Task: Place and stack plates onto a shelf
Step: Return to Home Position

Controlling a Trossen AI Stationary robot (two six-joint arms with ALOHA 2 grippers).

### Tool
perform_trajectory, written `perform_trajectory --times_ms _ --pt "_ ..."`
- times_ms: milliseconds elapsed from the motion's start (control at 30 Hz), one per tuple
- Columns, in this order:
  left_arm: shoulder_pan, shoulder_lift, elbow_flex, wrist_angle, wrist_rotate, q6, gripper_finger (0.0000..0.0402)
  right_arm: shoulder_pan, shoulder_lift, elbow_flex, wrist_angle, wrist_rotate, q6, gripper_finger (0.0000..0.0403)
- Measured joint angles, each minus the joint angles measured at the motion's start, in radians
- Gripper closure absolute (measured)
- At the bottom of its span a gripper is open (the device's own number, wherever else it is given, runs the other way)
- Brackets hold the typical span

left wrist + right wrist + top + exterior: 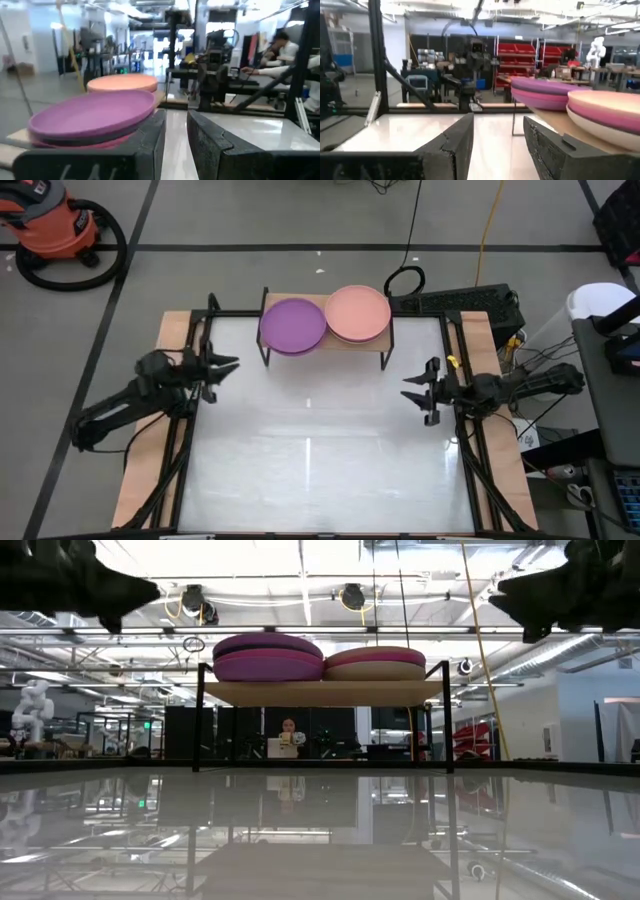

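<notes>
Left gripper (176, 114) at 9 o'clock of the table (310, 465): fingers a narrow slit apart, empty, touching nothing. Right gripper (498, 119) at 3 o'clock: fingers spread wider, also empty.

Shelf (320, 694) at 12 o'clock on the table's far edge carries two stacks side by side. A purple plate (293, 326) tops one and a salmon plate (357, 313) tops the other.

Orange shop vac (50, 225) on the floor at 10 o'clock. Person (288, 728) at a laptop behind the shelf. Marks on the left finger too blurred to read.

Orange vacuum (45, 225), yellow cable (492, 220), distant person (288, 730)
</notes>
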Motion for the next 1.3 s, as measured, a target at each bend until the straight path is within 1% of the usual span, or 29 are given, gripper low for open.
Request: perform_trajectory --times_ms 133,267,533,1300 --pt "-0.022 -0.004 -0.109 0.206 0.004 0.018 0.0317 0.0 0.0 -0.001 0.005 0.0 0.003 0.025" --pt "-0.036 -0.003 -0.2 0.337 -0.002 0.014 0.0317 0.0 0.001 -0.002 -0.001 0.0 0.0 0.025" --pt "-0.05 -0.003 -0.199 0.318 -0.003 0.017 0.0317 0.0 0.002 -0.003 -0.031 0.0 0.003 0.025" --pt "-0.049 -0.003 -0.199 0.316 -0.003 0.023 0.0317 0.0 0.001 -0.005 -0.03 -0.001 -0.015 0.025"
